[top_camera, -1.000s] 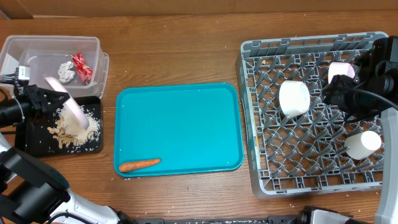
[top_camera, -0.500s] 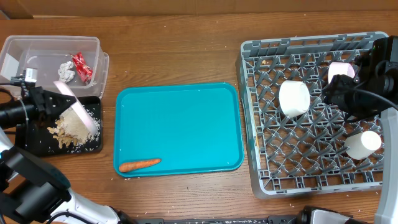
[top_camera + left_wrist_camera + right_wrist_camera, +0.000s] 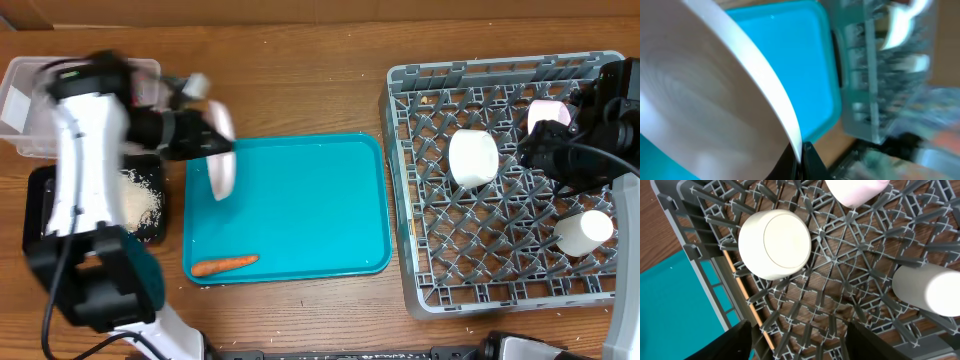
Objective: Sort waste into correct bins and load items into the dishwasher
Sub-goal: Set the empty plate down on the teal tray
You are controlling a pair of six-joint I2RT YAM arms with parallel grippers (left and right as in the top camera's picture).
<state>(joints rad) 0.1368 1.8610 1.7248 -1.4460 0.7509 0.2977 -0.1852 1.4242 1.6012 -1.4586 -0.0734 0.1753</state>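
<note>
My left gripper (image 3: 200, 140) is shut on the rim of a pale pink plate (image 3: 221, 150) and holds it on edge above the left end of the teal tray (image 3: 300, 190). The plate (image 3: 715, 95) fills the left half of the left wrist view, pinched at my fingertips (image 3: 802, 152). An orange carrot (image 3: 224, 264) lies at the tray's front left. My right gripper (image 3: 797, 340) is open and empty above the grey dishwasher rack (image 3: 505, 250). The rack holds two white cups (image 3: 473, 158) (image 3: 585, 232) and a pink cup (image 3: 549, 112).
A black bin (image 3: 140, 205) with rice-like food scraps sits left of the tray. A clear plastic bin (image 3: 20, 90) stands behind it, mostly hidden by my left arm.
My left arm has swung right fast, carrying the plate from over the black bin to over the tray's left end. The right arm has not moved.
</note>
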